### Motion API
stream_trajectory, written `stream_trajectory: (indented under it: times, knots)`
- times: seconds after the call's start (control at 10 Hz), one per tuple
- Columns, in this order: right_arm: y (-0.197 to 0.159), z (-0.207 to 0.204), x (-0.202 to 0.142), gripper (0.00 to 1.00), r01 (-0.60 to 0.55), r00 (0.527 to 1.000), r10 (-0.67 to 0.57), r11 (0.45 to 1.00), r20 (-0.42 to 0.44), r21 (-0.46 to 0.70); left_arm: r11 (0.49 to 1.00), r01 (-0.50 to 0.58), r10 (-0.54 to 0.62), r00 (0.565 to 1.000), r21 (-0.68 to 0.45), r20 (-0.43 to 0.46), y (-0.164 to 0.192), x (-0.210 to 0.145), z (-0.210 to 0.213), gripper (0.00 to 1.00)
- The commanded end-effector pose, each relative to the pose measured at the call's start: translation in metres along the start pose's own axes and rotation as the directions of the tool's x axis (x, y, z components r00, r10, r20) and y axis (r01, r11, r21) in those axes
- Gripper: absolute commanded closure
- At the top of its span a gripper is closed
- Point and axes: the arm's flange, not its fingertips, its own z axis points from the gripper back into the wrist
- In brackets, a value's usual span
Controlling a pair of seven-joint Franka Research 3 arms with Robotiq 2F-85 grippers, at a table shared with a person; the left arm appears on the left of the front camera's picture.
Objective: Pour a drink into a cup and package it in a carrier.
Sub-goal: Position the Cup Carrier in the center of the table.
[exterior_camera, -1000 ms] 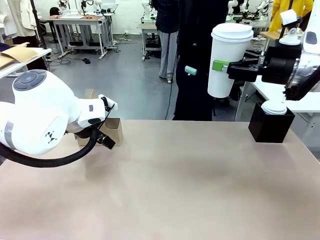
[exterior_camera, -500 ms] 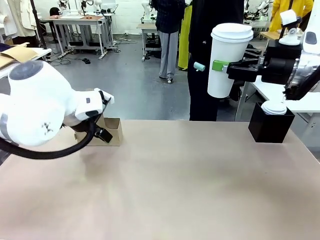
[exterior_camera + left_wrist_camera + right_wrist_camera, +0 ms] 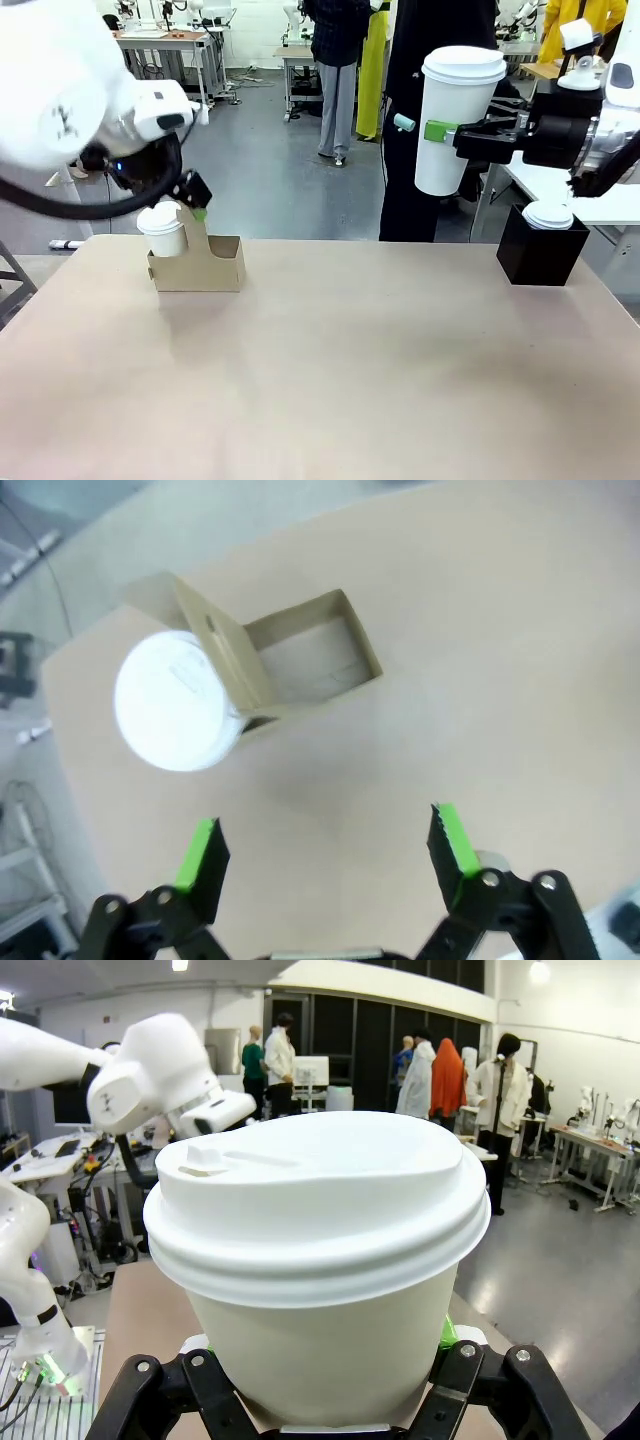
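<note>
White lidded cup (image 3: 455, 100) stands upright, clamped in the right gripper (image 3: 442, 131), arm level, high over the table's (image 3: 380, 380) far edge. Now the left gripper (image 3: 325, 845) points down, fingers spread wide, above the carrier (image 3: 215, 268) at the far-left corner, where a smaller cup (image 3: 164, 230) sits in one slot.

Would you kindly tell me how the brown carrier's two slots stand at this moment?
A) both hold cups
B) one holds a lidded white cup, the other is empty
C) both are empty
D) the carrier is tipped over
B: the left wrist view shows the carrier with a lidded white cup in one slot and the other slot bare.
</note>
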Motion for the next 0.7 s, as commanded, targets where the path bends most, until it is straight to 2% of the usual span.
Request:
stream_trajectory:
  times: [0.0, 0.3, 0.6]
  knots:
    - [0.0, -0.001, 0.004, 0.23, -0.018, 1.0, 0.018, 1.0, 0.007, -0.008, 0.996, -0.086, 0.085, 0.995, -0.02, -0.051, 0.01, 0.037, -0.006, 0.0]
    - [0.0, -0.001, 0.004, 0.23, -0.018, 1.0, 0.018, 1.0, 0.007, -0.008, 0.982, -0.188, 0.189, 0.974, 0.016, -0.129, 0.034, 0.069, -0.029, 0.0]
    - [0.0, -0.001, 0.004, 0.23, -0.018, 1.0, 0.018, 1.0, 0.007, -0.008, 0.968, -0.249, 0.253, 0.949, 0.045, -0.19, 0.044, 0.078, -0.049, 0.0]
